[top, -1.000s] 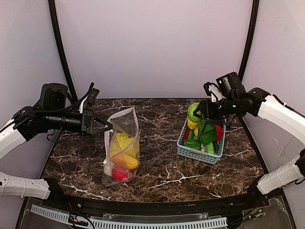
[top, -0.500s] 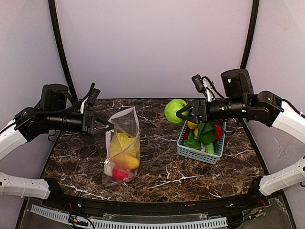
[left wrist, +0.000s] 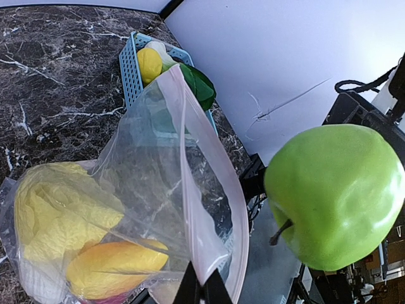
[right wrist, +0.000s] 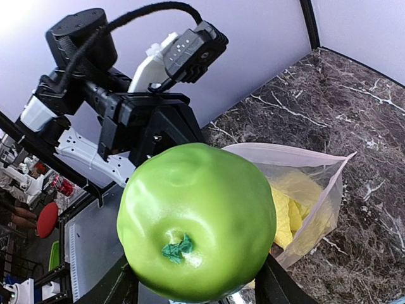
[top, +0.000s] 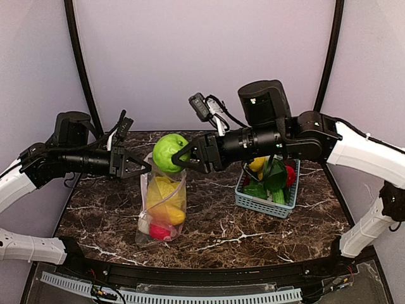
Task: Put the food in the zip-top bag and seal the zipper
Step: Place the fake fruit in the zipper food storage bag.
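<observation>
And the right end effector (top: 182,158) gripped the green apple (top: 166,152) just above the open mouth of the zip-top bag (top: 164,190), standing on the table (top: 221,221) with cabbage (left wrist: 57,209) inside, the left end effector (top: 145,167) pinching its pinkish zipper (left wrist: 211,253).

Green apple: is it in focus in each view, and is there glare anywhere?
Right wrist: the green apple is sharp, with soft highlights; the top-left corner is washed out. Left wrist: apple sharp; the zip-top bag shows faint sheen. Top external: even light, no harsh shadows.
</observation>
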Available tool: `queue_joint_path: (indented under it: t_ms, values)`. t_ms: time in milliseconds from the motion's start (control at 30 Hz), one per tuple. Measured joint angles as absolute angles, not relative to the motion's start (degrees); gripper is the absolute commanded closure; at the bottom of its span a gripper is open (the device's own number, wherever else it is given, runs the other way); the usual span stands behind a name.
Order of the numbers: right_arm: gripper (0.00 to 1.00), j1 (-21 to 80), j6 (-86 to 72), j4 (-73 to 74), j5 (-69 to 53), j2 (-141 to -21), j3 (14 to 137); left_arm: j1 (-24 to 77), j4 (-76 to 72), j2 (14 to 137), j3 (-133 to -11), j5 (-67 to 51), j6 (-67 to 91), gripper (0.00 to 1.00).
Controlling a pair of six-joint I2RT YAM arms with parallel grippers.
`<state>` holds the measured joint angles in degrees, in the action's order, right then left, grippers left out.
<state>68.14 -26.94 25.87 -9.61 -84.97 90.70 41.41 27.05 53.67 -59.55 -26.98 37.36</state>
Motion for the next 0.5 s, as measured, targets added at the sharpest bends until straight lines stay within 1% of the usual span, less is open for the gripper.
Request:
queue_joint_path:
  t_ms: [200, 500]
  values:
    - [0.47, 69.5, -25.2, 29.9, -6.0, -92.8, 96.4, 41.4, 27.0, 53.5, -59.5, -26.9, 37.4, 0.99]
    - [0.44, 70.2, -24.0, 38.9, 0.4, -96.9, 101.3, 41.1, 27.9, 53.2, -59.4, -26.0, 37.3, 0.99]
